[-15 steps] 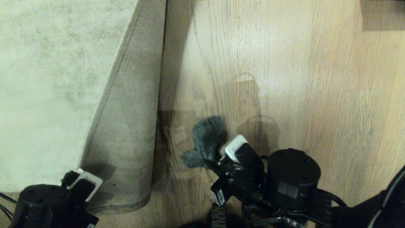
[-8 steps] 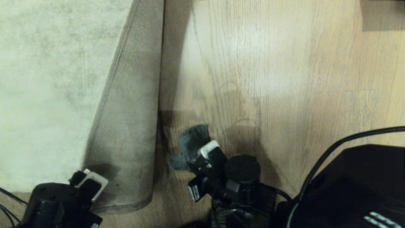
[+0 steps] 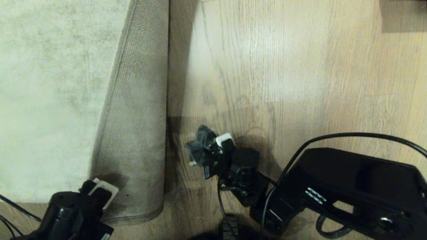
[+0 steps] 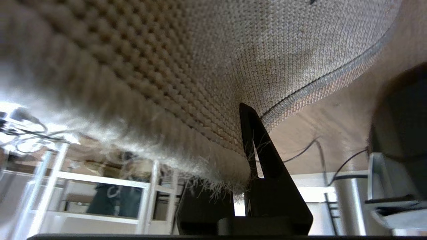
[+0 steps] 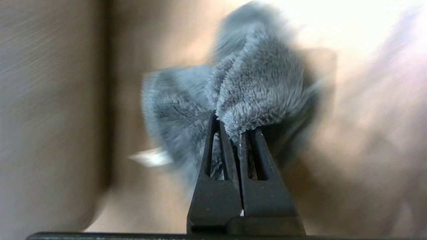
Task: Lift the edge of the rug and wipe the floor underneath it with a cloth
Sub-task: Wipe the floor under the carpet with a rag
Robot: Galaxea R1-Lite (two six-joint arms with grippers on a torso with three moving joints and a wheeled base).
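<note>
Item one: we are holding the pale grey-beige mottled rug edge (image 3: pixel 133 110) folded back with our left gripper (image 3: pixel 100 191), its fingers pinched nearly closed on the bound border near the corner, so the grey woven mesh backing is facing up and the fold line is running straight up the head view. Item two: our right gripper (image 3: pixel 213 150), fingers clamped tight on the small dark grey-teal fuzzy cloth (image 5: pixel 240 100), is pressing it down near that fold on the light brown wood-grain plank floor (image 3: pixel 300 73). Bare planks are lying open beyond and to the right.
</note>
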